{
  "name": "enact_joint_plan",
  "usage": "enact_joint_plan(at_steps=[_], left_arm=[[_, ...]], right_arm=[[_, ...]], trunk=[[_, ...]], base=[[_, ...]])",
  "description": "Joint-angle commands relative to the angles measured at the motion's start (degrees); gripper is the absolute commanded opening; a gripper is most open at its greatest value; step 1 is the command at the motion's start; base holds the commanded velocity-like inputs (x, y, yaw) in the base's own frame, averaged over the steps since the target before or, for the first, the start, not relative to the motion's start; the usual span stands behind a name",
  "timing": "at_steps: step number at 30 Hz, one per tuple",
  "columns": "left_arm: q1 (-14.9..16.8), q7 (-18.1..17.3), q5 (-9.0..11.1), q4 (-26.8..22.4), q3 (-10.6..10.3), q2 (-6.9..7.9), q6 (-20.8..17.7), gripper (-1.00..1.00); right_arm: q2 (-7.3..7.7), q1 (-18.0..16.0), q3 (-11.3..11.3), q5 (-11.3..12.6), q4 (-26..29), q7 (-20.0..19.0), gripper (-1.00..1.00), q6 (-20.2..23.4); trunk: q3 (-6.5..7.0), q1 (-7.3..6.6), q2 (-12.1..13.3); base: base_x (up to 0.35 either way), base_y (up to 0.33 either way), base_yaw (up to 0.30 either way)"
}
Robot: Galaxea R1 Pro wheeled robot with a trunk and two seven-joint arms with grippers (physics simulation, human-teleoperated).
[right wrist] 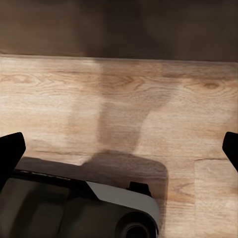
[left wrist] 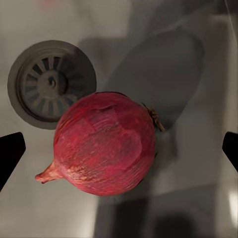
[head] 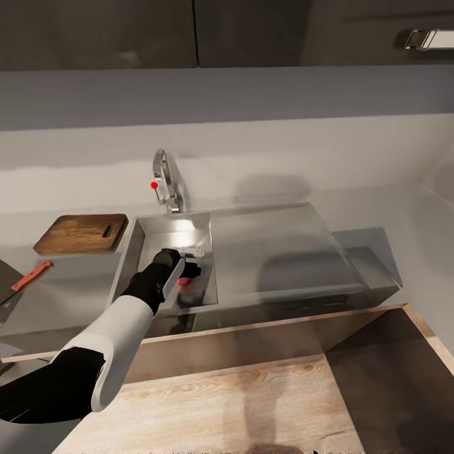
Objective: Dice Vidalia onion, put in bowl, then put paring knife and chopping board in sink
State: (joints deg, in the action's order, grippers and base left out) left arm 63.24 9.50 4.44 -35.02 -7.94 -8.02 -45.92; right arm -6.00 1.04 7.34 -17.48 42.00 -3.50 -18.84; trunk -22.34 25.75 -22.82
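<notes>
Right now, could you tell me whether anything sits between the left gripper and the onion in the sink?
Nothing visible does. The left gripper is open above the onion, a dark fingertip on each side. The onion lies on the bare sink floor beside the drain.

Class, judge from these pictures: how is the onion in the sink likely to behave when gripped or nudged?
The onion looks round and lies loose on the smooth sink floor, so a nudge would probably roll it. Its papery skin may slip under the pads. The open left end effector straddles it, so a centred squeeze seems wise.
</notes>
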Motion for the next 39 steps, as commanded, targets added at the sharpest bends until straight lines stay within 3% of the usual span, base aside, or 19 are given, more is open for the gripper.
enact_joint_plan(at_steps=[1, 39], left_arm=[[0.04, 0.44, 0.48, -0.05, -0.25, 0.03, -0.22, 1.0], [0.04, 0.58, 0.48, 0.21, -0.25, 0.06, -0.23, 1.0]], right_arm=[[-0.1, 0.02, 0.4, -0.45, 0.1, -0.37, 1.0, -0.15], [-0.15, 0.02, 0.32, -0.48, 0.25, -0.37, 1.0, -0.15]], trunk=[[-0.18, 0.03, -0.1], [-3.57, 0.03, -0.1]], base=[[0.0, 0.0, 0.0], [0.0, 0.0, 0.0]])
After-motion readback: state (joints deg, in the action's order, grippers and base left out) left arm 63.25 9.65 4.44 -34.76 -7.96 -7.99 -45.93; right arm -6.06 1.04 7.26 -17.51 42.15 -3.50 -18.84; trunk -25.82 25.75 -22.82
